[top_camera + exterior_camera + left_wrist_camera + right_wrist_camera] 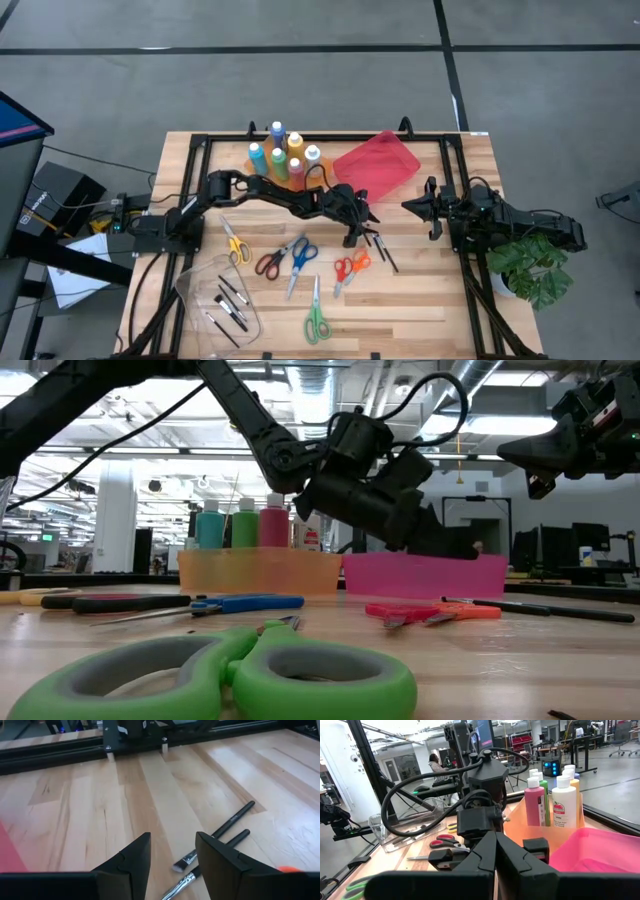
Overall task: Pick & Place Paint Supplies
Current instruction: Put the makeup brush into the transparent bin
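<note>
My left gripper (pixel 172 862) hovers part-open, empty, over two thin brushes (pixel 220 832): light, stiff, prone to roll; I judge mid-handle the best hold; right gripper (pixel 495 857) is closed.

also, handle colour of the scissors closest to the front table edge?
Green. The scissors show best in the low view, filling its foreground; also visible from above.

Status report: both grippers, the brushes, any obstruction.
Left gripper open, empty, low over two brushes on the table. Right gripper shut, waiting at right side. Orange scissors close beside the brushes; nothing blocking.
</note>
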